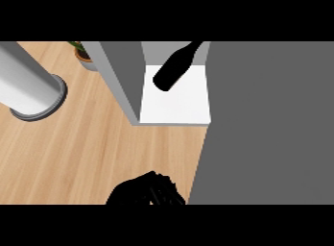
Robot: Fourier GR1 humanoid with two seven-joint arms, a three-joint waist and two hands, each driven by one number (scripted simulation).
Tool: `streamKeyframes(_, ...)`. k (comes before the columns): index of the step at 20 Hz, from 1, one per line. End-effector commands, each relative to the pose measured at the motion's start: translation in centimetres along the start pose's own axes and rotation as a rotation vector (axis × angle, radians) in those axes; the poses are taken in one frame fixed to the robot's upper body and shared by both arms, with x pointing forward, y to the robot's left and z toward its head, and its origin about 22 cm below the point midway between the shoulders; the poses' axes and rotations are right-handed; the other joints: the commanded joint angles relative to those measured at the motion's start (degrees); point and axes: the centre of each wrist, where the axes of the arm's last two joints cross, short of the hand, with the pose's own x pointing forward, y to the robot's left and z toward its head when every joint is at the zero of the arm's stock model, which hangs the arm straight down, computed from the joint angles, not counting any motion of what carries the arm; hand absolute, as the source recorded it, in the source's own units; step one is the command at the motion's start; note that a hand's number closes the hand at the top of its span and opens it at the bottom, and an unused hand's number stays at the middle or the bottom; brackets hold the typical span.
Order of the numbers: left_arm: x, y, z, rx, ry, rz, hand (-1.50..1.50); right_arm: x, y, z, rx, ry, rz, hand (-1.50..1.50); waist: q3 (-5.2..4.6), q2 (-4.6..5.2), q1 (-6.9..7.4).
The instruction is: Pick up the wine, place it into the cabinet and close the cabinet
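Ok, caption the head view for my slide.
Wine bottle inside the open cabinet, robot hand below beside its grey door.

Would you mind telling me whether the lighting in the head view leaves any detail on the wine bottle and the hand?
Head view: light is flat, with no glare and no clear cast shadow on the counter; the wine bottle is a black silhouette against the white cabinet shelf; the hand at the lower edge is likewise a black mass; the cabinet door is featureless grey.
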Motion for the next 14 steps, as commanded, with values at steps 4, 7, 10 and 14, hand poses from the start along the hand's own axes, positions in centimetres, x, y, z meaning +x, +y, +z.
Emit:
streamKeyframes(4,2.9,4.5,3.3,-0.048,0.008,-0.002,1.50,1.2,2.2,1.0,0.237,-0.058,0.057,1.50,-0.13,0.03,0.33)
streamKeyframes(7,4.2,6.0,3.1,-0.054,-0.002,-0.002,1.50,0.5,3.8,1.4,0.322,-0.020,-0.079,1.50,-0.13,0.05,0.34)
streamKeyframes(10,5.4,7.3,3.5,-0.059,-0.007,0.009,1.50,0.6,4.8,1.6,0.424,0.015,-0.118,1.50,-0.16,-0.12,0.47)
streamKeyframes(14,7.9,10.0,4.3,-0.041,-0.047,-0.012,1.50,-0.1,7.0,0.5,0.450,0.056,-0.136,1.50,-0.20,-0.14,1.16)
